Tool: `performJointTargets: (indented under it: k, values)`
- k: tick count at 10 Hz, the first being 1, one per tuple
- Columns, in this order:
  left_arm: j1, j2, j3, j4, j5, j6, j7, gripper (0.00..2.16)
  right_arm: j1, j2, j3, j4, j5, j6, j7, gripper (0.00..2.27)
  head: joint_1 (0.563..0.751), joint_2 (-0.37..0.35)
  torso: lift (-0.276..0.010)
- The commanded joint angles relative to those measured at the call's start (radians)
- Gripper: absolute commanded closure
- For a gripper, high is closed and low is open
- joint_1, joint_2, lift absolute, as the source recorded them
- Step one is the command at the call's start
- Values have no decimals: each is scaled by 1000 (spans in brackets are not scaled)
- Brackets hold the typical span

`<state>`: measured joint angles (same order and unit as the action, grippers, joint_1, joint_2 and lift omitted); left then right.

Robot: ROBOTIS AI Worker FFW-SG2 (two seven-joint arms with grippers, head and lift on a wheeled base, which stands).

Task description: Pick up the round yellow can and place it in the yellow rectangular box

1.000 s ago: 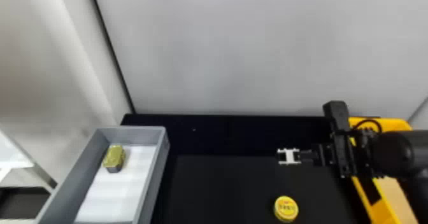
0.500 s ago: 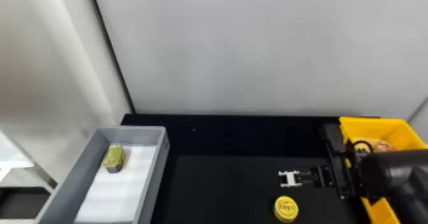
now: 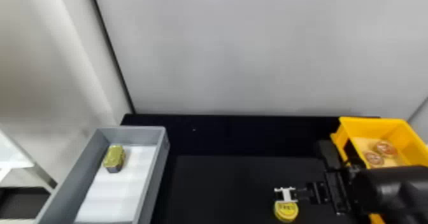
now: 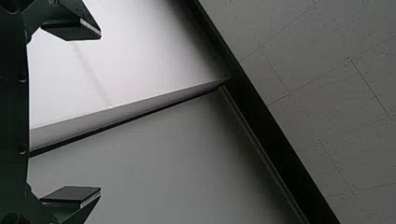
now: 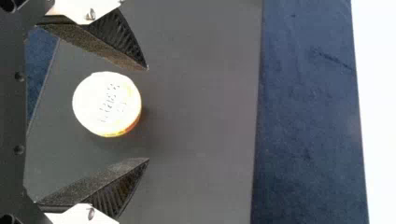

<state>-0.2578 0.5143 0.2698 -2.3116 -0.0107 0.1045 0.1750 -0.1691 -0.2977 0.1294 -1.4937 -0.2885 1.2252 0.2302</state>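
So the short round yellow can (image 3: 286,211) is in the gap between the right gripper's (image 3: 286,195) two black ribbed fingers (image 5: 122,39) as the right wrist view has it. They're spread wide, with room on both sides of the can, though it's closer to one finger than the other. Nothing's pinched. Can't tell how far above the mat the tips are.

The can is upright, printed lid facing up. Its round axis runs straight up and down, and the lid is a plain circle, so no long side to line up with.

It's sitting on the dark flat mat (image 3: 223,182), between the grey rectangular plastic box (image 3: 130,129) on the left and the yellow rectangular box (image 3: 372,121) on the right, nearer the yellow one. Two round reddish items (image 3: 386,148) are in the yellow box, and a gold-topped blocky tin (image 3: 114,158) is in the grey one.

Left gripper (image 4: 100,113) has its fingers spread too, with pale panels beyond.
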Motion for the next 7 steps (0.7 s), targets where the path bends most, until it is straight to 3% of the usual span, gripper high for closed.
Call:
performJointTargets:
  k: [1,7]
  values:
    - [2,-2,0,0,0,0,0,105,3,0,18,-14,5,18,0,91,720,32,-1]
    - [6,-6,2,0,0,-3,0,105,14,0,41,-7,37,27,8,108,720,32,-1]
